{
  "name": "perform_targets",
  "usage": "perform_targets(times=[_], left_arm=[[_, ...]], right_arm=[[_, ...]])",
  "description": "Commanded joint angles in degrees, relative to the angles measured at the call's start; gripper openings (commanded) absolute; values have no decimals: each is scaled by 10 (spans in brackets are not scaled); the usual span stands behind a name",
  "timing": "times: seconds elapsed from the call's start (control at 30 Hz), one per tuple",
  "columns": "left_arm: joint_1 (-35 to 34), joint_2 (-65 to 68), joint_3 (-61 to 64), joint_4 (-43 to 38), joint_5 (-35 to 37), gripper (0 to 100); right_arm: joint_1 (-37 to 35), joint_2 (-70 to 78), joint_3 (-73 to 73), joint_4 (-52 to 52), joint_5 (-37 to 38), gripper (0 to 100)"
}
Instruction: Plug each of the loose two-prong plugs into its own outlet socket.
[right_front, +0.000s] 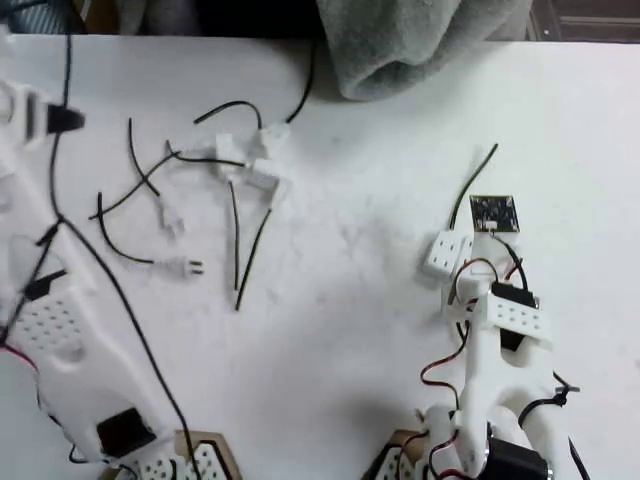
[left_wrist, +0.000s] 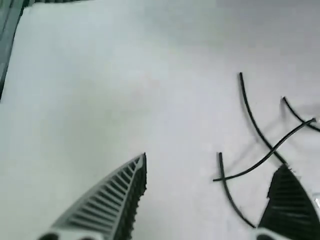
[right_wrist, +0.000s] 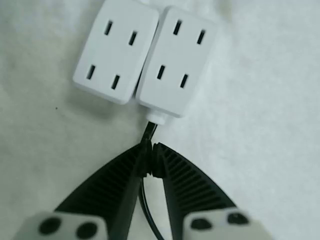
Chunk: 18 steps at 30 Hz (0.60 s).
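White surface (right_front: 360, 340) under both your arms; grey cloth (right_front: 420, 45) bunched at far edge. Your left hand (left_wrist: 213, 164) over bare surface at left side, fingers spread wide, holding nothing, black cords (left_wrist: 252, 120) just beside it. Your right hand (right_wrist: 149, 155) pinched tight on black cable (right_wrist: 149, 131) right in front of pair of white outlet blocks (right_wrist: 172, 60), side by side, slots up. Cluster of loose plugs (right_front: 250, 165) tangled at centre-left, well apart from outlets. Single plug (right_front: 188, 266) lies nearer you, prongs toward outlet side.
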Motion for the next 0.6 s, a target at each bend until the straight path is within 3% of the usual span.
perform_targets(times=[0.0,0.23,0.57], left_arm=[[-34,-65,142,2,-14,373],[-34,-213,404,1,-11,373],[-37,-397,666,-27,50,373]], right_arm=[[-7,0,-2,-4,-1,24],[-6,0,-2,-4,-1,24],[11,-23,-43,43,-5,43]])
